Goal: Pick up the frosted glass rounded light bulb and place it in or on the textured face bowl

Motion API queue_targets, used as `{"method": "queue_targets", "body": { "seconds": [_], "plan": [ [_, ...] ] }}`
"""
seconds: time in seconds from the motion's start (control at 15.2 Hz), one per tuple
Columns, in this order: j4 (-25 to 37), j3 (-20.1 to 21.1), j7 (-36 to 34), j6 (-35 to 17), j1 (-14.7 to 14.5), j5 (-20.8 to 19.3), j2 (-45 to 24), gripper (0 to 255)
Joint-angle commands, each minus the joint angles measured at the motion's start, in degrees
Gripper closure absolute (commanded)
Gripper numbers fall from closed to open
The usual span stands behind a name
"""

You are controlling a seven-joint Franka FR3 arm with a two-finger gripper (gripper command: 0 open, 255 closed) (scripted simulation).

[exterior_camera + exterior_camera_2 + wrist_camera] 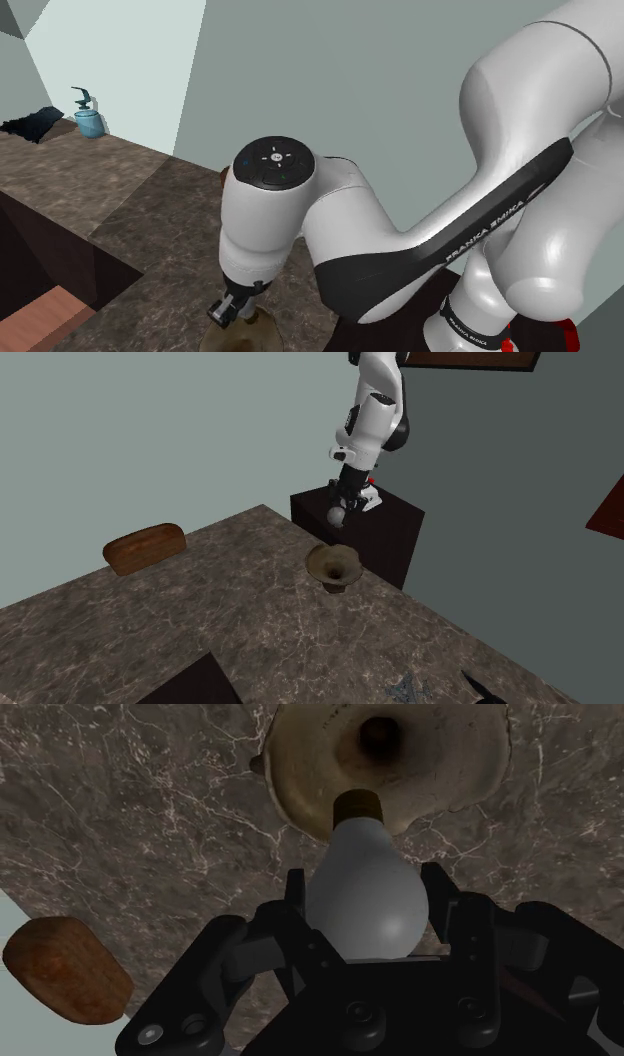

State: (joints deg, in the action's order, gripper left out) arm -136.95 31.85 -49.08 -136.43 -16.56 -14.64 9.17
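A frosted grey-white light bulb (365,899) with a dark brown base is clasped between my black fingers (440,902). Its base points toward the bowl. In the second exterior view my gripper (339,512) hangs with the bulb (337,517) above the counter's far edge, just short of the bowl and higher than it. The tan, rough-textured bowl (333,565) stands on a foot on the marble counter; its dark hollow (385,739) lies just beyond the bulb's base. In the shoulder view the bowl's rim (252,336) peeks out under the arm.
A brown loaf (145,547) lies near the counter's edge, away from the bowl. A blue spray bottle (88,115) and a black cloth (30,125) sit far off. A dark recess (50,265) cuts into the counter. The dark stand (385,527) abuts the counter.
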Motion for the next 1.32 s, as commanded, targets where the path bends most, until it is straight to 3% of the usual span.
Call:
{"method": "queue_targets", "body": {
  "seconds": [0.0,0.86,1.25],
  "plan": [
    [-0.83,0.48,-1.45,-1.32,0.09,-1.03,-0.82,255],
    [-3.26,1.43,-11.78,-9.43,1.87,-12.86,-9.59,255],
    [-3.28,1.37,-12.11,-9.60,1.85,-13.25,-9.85,255]
  ]
}}
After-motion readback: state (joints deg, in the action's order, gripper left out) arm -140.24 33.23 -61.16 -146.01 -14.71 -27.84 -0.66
